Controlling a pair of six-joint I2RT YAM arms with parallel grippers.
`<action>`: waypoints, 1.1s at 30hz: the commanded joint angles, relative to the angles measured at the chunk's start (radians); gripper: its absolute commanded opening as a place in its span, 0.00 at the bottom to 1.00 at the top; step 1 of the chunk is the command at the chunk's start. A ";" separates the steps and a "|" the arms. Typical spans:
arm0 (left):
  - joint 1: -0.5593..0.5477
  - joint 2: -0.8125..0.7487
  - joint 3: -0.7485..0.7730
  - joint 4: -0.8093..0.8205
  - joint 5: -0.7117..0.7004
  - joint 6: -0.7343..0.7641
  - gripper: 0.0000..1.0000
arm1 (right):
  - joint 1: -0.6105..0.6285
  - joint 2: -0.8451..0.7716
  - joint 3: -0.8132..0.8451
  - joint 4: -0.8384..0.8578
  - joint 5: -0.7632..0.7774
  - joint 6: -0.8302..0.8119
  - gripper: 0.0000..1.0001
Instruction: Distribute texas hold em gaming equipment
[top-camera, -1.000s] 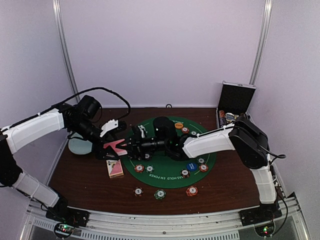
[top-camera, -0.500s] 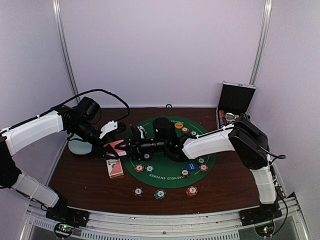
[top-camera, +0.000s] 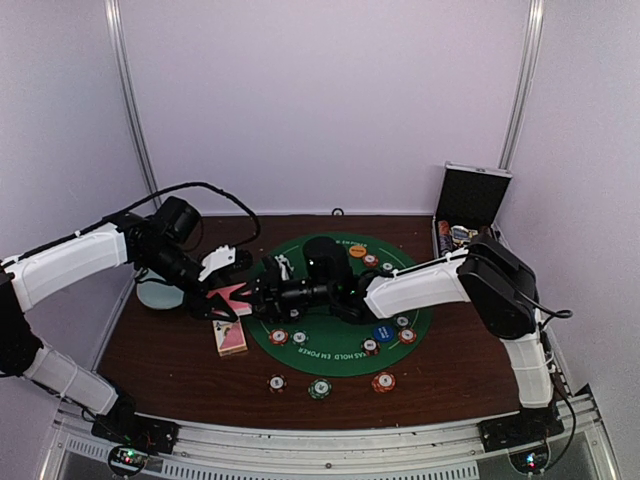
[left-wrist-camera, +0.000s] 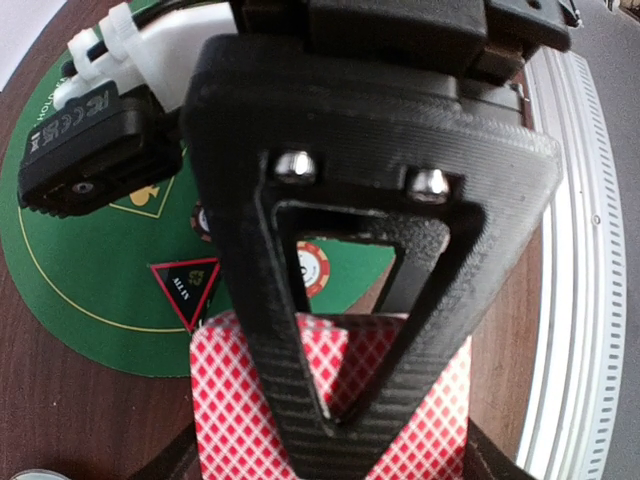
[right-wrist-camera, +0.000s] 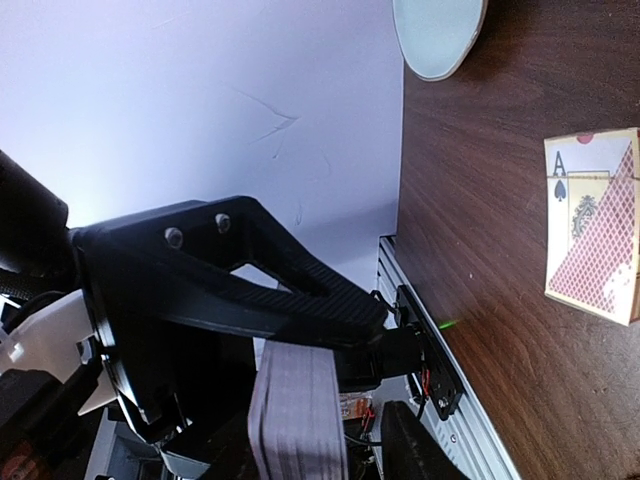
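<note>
- Two grippers meet in the top view, above the left rim of the mat. The left gripper and right gripper each have an end of the pink-backed deck. We read this as a handover in mid-air, so that the left arm can deal toward its side.
- The pack lies on the table just off the mat's left edge. Some chips lie near the front and others on the mat. The dish is far left and the case stands open far right.
- In the left wrist view, the left gripper is clenched on the deck, whose red-checked back fills the bottom. Beyond it we see the marker and a chip on the mat.
- In the right wrist view, the deck stands edge-on inside the right gripper. We cannot tell whether those fingers are pinching it or are already slack. The pack and dish lie beyond.
- Against a second ago, the left fingers, then spread wide, are now closed. The deck hangs in nearly the same spot.
</note>
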 joint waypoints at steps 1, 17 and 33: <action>-0.005 -0.017 -0.004 0.015 0.000 0.044 0.30 | -0.002 -0.012 0.047 -0.038 -0.024 -0.023 0.39; -0.005 -0.014 -0.011 0.005 -0.033 0.069 0.76 | 0.001 0.031 0.112 -0.027 -0.073 0.004 0.10; -0.005 -0.013 -0.039 -0.024 -0.034 0.144 0.77 | 0.004 0.043 0.111 -0.042 -0.073 -0.011 0.06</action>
